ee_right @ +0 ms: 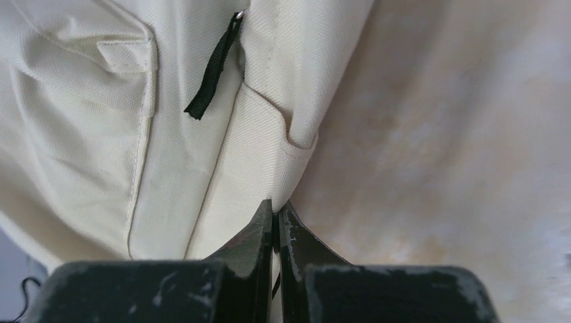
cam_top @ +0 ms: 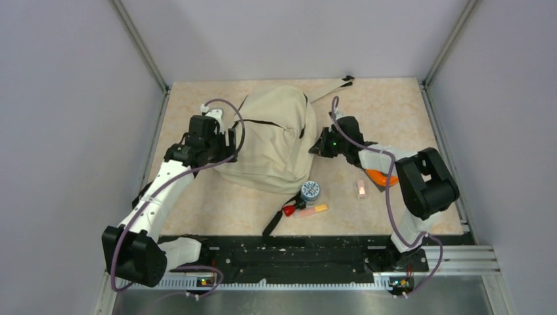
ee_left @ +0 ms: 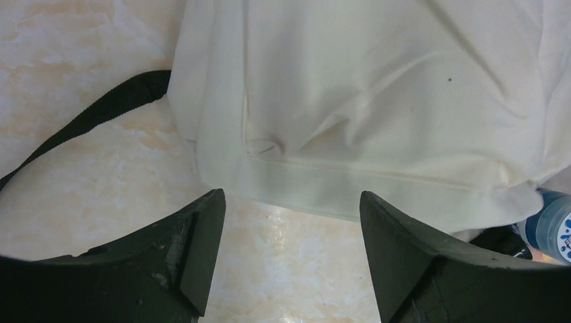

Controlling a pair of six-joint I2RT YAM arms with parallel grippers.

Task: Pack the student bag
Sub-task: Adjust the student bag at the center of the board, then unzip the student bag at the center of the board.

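The student bag (cam_top: 276, 141), a big cream canvas backpack, lies slumped in the middle of the table. My left gripper (cam_top: 226, 141) sits at its left side, open, with only bare tabletop between its fingers (ee_left: 291, 195); the bag's lower edge (ee_left: 377, 101) lies just beyond the tips. My right gripper (cam_top: 315, 147) is at the bag's right side. In the right wrist view it is shut (ee_right: 276, 205), pinching a thin fold of the bag's fabric (ee_right: 101, 121) at a seam. A black zipper pull (ee_right: 212, 67) hangs higher up.
Near the bag's front lie a round blue-capped bottle (cam_top: 310, 191), a red and orange marker (cam_top: 305, 210), a small pink item (cam_top: 361, 189) and an orange object (cam_top: 381, 177) under the right arm. A black strap (cam_top: 274, 220) trails toward the near edge; another strap (ee_left: 87, 118) lies left.
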